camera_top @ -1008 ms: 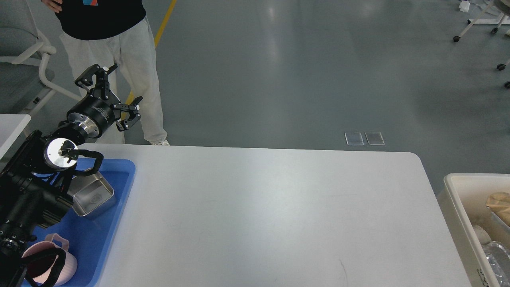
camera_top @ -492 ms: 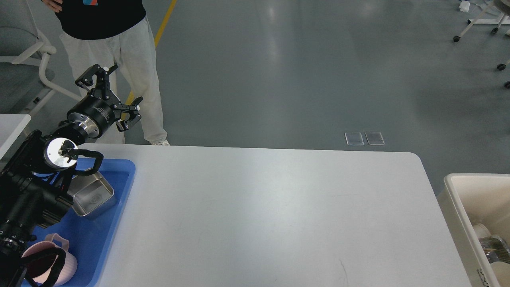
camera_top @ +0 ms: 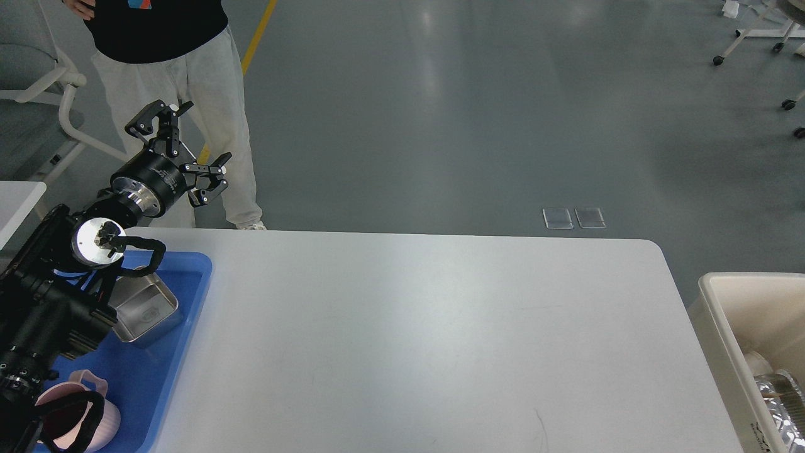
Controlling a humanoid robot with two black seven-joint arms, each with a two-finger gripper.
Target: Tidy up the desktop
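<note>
Desktop (camera_top: 427, 333) fills the middle of the head view as a wide pale slab, and apart from the blue tray (camera_top: 188, 327) lying on its near left corner, nothing shows on its surface. Compared with a second ago, little has shifted on the table itself: the steel container (camera_top: 143, 309) and the pink cup (camera_top: 94, 409) sit in the tray as they did. The changes are at the edges. The left gripper (camera_top: 183, 139) has crept slightly up and to the right, and the contents of the beige bin (camera_top: 723, 314) at the far right edge look different, with crumpled foil (camera_top: 780, 396) now showing where brownish paper lay before. My reading is that the clearing is largely done, since nothing loose remains on the tabletop.

The left arm comes in from the near left, rises over the tray and ends beyond the table's far edge, in front of a standing person (camera_top: 182, 94). Its two fingers are spread wide apart and carry nothing. The right gripper does not appear in this view
</note>
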